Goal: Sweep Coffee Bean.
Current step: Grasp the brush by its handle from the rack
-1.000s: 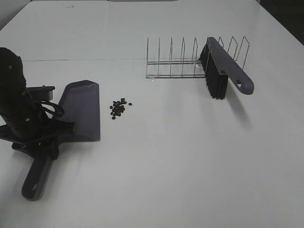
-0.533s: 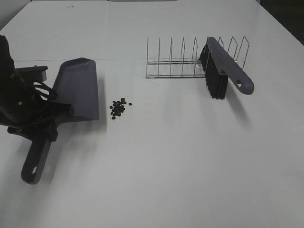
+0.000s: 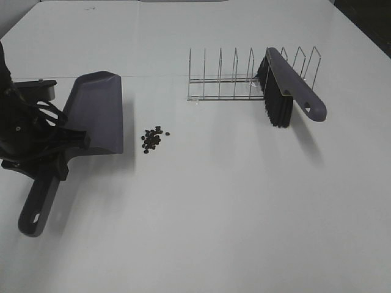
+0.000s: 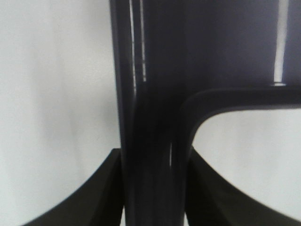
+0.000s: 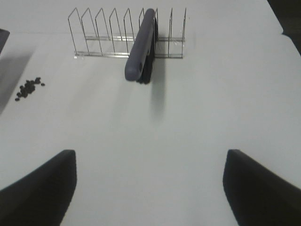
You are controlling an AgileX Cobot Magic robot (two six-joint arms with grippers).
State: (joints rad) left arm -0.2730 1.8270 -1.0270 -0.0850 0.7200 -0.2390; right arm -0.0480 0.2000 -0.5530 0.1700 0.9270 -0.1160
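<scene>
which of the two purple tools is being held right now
The dustpan: the left pincer is shut on its handle. The brush leans in the wire rack, with no pincer touching it.

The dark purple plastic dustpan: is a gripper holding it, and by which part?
Yes: the left gripper grips the dark purple plastic dustpan by its handle, near the pan.

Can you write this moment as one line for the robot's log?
left fingers: shut on dustpan handle | right fingers: open, empty | beans: small pile beside dustpan | brush: propped on rack
</scene>
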